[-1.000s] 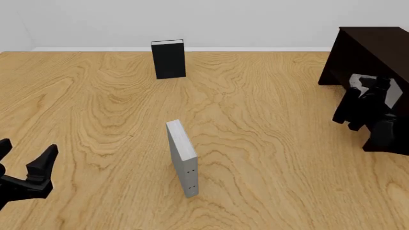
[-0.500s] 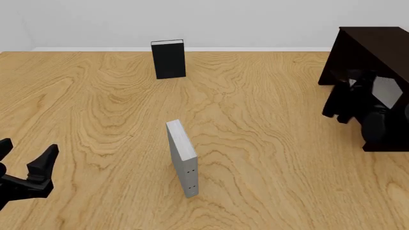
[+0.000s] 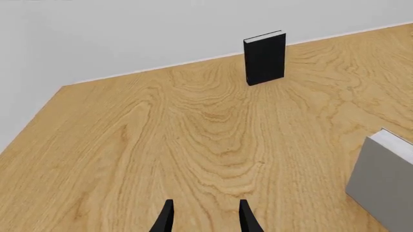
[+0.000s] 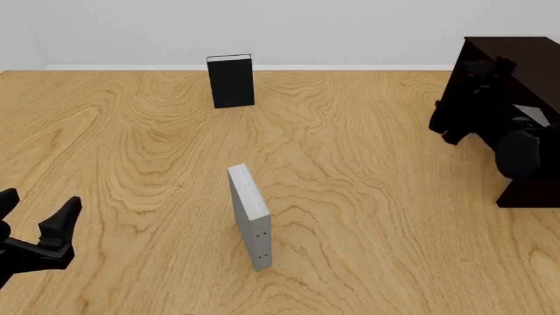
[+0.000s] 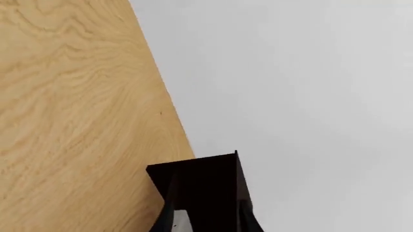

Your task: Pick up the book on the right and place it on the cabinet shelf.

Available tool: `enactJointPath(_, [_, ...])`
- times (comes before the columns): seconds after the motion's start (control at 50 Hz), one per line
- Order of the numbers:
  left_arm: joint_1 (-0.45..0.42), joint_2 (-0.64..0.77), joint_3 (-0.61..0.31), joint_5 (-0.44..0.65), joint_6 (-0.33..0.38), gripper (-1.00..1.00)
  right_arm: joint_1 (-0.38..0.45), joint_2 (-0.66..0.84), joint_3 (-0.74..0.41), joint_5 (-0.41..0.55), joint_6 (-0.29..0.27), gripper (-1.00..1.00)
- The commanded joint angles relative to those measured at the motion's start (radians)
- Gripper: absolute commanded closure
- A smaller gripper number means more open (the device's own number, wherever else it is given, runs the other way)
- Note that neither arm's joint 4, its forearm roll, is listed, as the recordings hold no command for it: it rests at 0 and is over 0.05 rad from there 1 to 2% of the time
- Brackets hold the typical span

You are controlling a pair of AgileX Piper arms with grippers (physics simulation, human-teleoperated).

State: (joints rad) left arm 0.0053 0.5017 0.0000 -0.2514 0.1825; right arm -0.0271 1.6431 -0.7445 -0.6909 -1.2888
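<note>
Thick pale grey hardcover book [image 4: 530, 117]: released from right gripper [image 4: 477, 118], in the very dark brown wooden cabinet [image 4: 516, 59]. Left gripper [image 4: 35, 220]: spread, idle. Next, by judgement: move the right gripper clear.

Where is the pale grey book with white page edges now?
In the front view, the pale grey book is at the right, resting in the dark cabinet.

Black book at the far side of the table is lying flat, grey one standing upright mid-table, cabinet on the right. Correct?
Not quite. The black book is standing upright, not lying flat; the front view shows it on its end near the far edge, and the left wrist view agrees. The rest holds: the grey book stands upright mid-table, and the cabinet is on the right.
</note>
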Motion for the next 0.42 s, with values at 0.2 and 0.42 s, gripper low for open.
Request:
enactJointPath(0.2, [0.004, -0.044, 0.0, 0.026, 0.007, -1.0, 0.084, -0.393, 0.078, 0.249, 0.272, -1.0])
enactJointPath(0.42, [0.01, -0.067, 0.0, 0.035, 0.01, -1.0, 0.123, -0.592, 0.107, 0.406, 0.408, -1.0])
